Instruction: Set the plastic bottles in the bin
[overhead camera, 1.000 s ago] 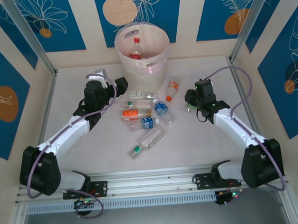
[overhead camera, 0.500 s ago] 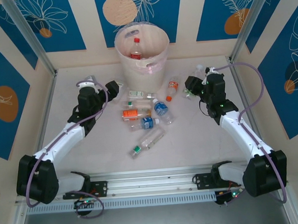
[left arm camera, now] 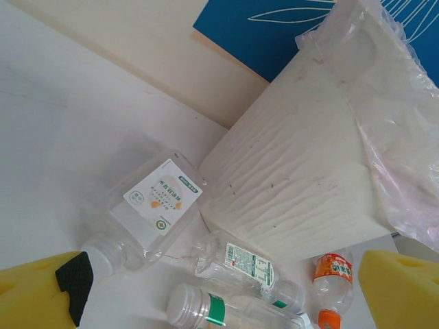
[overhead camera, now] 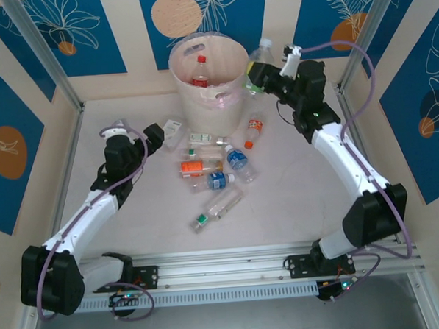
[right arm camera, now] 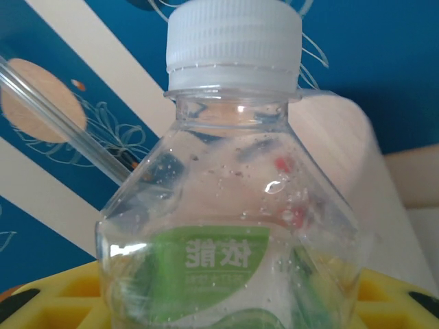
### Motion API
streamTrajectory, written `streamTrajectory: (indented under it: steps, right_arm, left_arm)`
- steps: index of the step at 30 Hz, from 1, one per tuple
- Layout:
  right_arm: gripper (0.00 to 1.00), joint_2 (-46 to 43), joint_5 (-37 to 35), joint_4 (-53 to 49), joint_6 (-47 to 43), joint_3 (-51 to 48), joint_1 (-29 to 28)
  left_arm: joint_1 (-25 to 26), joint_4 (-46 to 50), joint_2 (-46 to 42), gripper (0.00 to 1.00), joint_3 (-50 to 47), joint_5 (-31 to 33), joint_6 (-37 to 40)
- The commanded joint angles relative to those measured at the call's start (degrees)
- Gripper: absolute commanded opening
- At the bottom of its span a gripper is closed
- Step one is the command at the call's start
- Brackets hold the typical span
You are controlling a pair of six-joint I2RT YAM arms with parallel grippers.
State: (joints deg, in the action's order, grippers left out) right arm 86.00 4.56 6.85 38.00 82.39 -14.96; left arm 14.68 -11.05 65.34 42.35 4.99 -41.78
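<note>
right tool (overhead camera: pixel 257 77) lifted bottle (overhead camera: pixel 259 59), beside bin (overhead camera: pixel 201 97) rim

At least nine plastic bottles (overhead camera: pixel 217 181): seven-plus on the table (overhead camera: pixel 295 205), one in the bin (overhead camera: pixel 190 100) at 12 o'clock, one held at 1 o'clock. One bin, two arms (overhead camera: pixel 96 204).

The white-capped bottle (right arm camera: pixel 233 226) is clear, glossy plastic with fine droplets on its wall and a smooth green label. Its cap (right arm camera: pixel 234 41) is matt white plastic with ribbed sides. The bin (left arm camera: pixel 295 185) is translucent pinkish-white plastic, matt and faintly rippled. The liner (left arm camera: pixel 401 130) over its rim is thin, crinkled, shiny film. The table (left arm camera: pixel 62 130) looks smooth and matt. The rail (overhead camera: pixel 225 271) at its near edge is brushed metal.
</note>
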Motion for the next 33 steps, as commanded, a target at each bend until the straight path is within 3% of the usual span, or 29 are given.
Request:
streamTrajectory:
  steps: [1,13,23,33]
  right_arm:
    - [0.37,5.12,3.79,-0.04,0.68,7.37,-1.15]
    - [0.38,26.73,-2.18,-13.31,-4.39,36.55,-4.32]
    - [0.51,41.32,-0.42,-32.45,-16.55,57.75,-7.18]
    - [0.6,44.42,8.25,-32.96,-21.78,58.48,-7.35]
  left_arm:
    - [-1.0,0.72,-2.09,1.0,-0.86,-0.59,-1.02]
    - [-1.65,0.94,-2.68,1.0,-0.78,-0.99,-1.13]
    - [-1.95,0.46,-1.24,1.0,-0.95,-1.42,-1.33]
    - [-2.05,-0.55,1.41,1.0,-0.47,-2.82,-1.81]
